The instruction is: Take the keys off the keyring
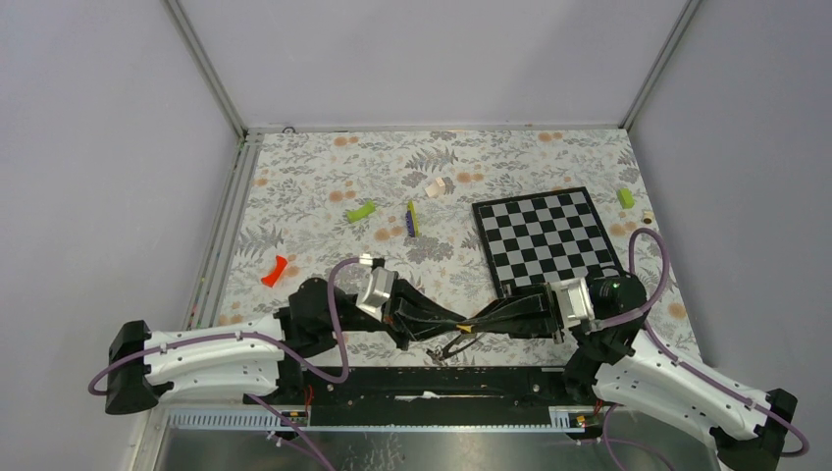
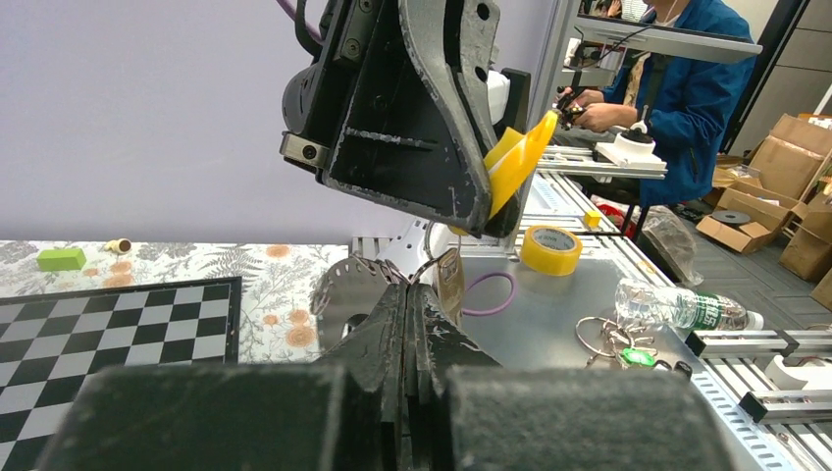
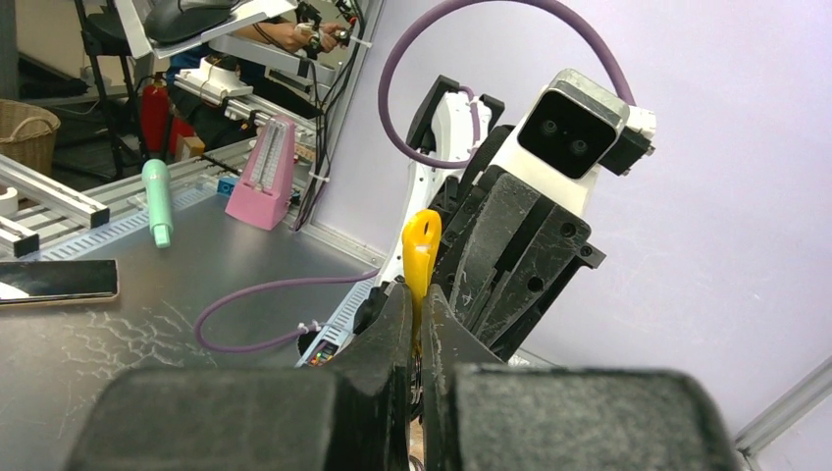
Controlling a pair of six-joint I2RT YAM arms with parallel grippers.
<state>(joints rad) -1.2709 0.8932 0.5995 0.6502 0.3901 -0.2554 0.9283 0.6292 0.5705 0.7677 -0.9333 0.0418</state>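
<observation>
Your right gripper (image 3: 416,299) has its jaws clamped flat on the yellow key tag (image 3: 422,240), which sticks up from between them. Your left gripper (image 2: 407,294) meets it tip to tip with its jaws pressed together; you cannot tell whether they nip anything. Just past the left tips, a silver key (image 2: 451,283) hangs beside the thin wire of the keyring (image 2: 428,257), below the right jaws. Farther out, the checkered board (image 1: 546,240) lies beyond the left jaws, and a lime-green block (image 1: 361,211) lies well apart beyond the left jaws.
</observation>
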